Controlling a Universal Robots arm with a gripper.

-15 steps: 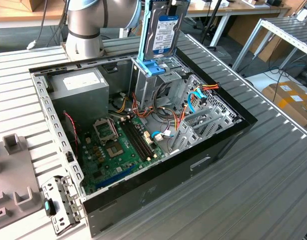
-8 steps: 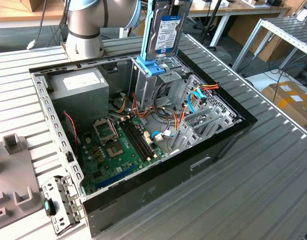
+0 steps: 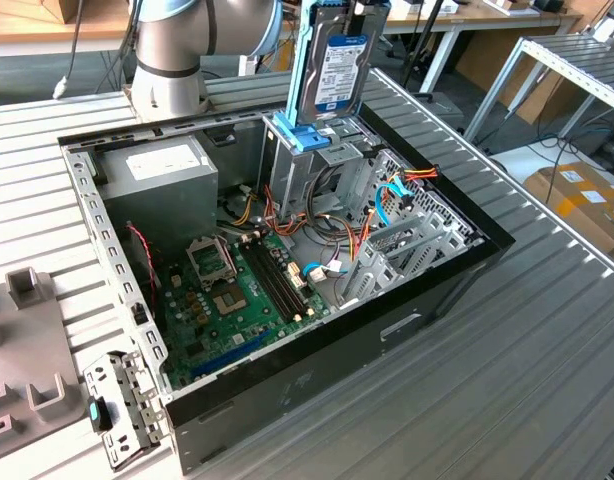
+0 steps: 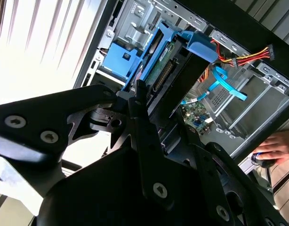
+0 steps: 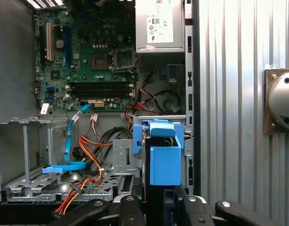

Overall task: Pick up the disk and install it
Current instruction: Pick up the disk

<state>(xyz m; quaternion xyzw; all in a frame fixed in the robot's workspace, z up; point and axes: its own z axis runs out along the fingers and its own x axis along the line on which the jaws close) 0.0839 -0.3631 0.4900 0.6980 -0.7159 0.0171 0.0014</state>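
Note:
The disk (image 3: 334, 72) is a silver-grey drive with a white label in a blue frame. It hangs upright over the back of the open computer case (image 3: 337, 350). Its lower edge is at the blue bracket (image 3: 305, 135) on top of the tall metal drive cage (image 3: 287, 175); whether they touch I cannot tell. My gripper (image 5: 158, 203) is shut on the disk (image 5: 164, 162) from above. In the second wrist view my black fingers (image 4: 140, 101) clamp the disk (image 4: 165, 70), whose green circuit-board side and connector edge show.
Inside the case lie the green motherboard (image 3: 237, 290), the grey power supply (image 3: 157, 175), and orange and blue cables (image 3: 387, 200) beside the cage. The arm's base (image 3: 167, 60) stands behind the case. A grey fixture (image 3: 27, 380) sits at the exterior view's left. A person's hand (image 4: 276, 143) rests nearby.

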